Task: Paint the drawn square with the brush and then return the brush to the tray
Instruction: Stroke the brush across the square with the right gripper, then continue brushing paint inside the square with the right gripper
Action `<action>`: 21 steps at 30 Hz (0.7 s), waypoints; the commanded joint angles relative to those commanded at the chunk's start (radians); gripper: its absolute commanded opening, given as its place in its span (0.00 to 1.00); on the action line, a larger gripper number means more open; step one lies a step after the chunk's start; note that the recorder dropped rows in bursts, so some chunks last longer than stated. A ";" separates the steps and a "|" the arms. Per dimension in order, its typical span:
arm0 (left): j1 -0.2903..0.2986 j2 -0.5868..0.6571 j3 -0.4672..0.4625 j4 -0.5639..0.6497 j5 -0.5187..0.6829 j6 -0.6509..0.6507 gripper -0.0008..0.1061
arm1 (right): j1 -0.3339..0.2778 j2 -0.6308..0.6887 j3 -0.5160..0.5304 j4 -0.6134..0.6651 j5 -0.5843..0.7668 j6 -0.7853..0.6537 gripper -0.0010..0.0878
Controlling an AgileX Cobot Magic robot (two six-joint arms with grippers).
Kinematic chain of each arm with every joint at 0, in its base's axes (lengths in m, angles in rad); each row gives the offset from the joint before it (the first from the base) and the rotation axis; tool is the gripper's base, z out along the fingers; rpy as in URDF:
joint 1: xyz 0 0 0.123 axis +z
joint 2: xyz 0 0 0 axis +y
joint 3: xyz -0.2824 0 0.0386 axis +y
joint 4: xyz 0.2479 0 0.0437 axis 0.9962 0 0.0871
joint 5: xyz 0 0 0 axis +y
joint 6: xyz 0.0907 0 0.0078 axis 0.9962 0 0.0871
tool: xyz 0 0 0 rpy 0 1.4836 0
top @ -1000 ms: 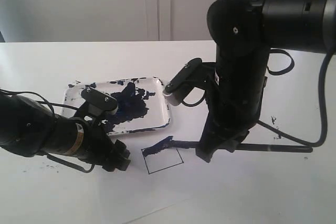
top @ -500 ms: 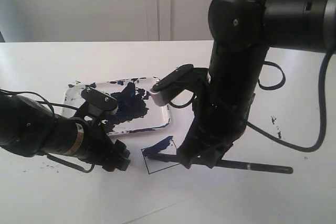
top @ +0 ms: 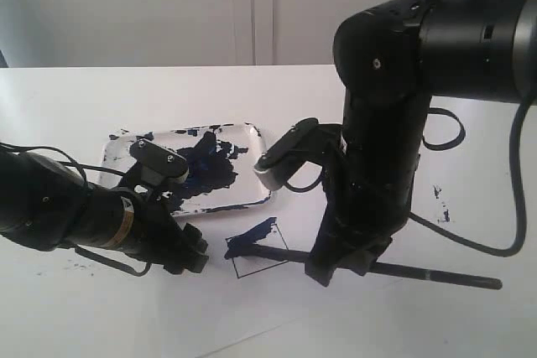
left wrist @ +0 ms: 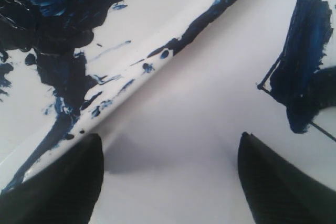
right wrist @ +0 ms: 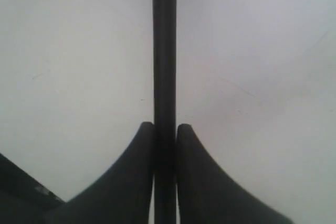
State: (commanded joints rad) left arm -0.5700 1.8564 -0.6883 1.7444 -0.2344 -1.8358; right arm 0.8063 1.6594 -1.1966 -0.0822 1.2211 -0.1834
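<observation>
Brush [right wrist: 164,51] tight between right fingers [right wrist: 126,182]

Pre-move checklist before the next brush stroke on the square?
1. Grip: right gripper shut on the brush: ok.
2. Brush tip on the drawn square, at its blue corner: ok.
3. Square filled: inside mostly white: not ok.
4. Left gripper open, beside the tray, apart from the square: ok.
5. Paint load on the tip: cannot tell.
</observation>
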 joint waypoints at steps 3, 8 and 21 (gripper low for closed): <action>0.000 0.000 0.000 0.000 0.000 0.000 0.71 | 0.000 0.000 0.000 -0.045 0.000 0.011 0.01; 0.000 0.000 0.000 0.000 0.000 0.000 0.71 | 0.000 0.000 0.000 -0.067 0.000 0.030 0.01; 0.000 0.000 0.000 0.000 0.000 -0.004 0.71 | 0.000 -0.002 0.000 0.183 0.000 -0.049 0.01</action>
State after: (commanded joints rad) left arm -0.5700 1.8564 -0.6883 1.7444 -0.2343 -1.8400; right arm 0.8063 1.6575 -1.1966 0.1012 1.2211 -0.2319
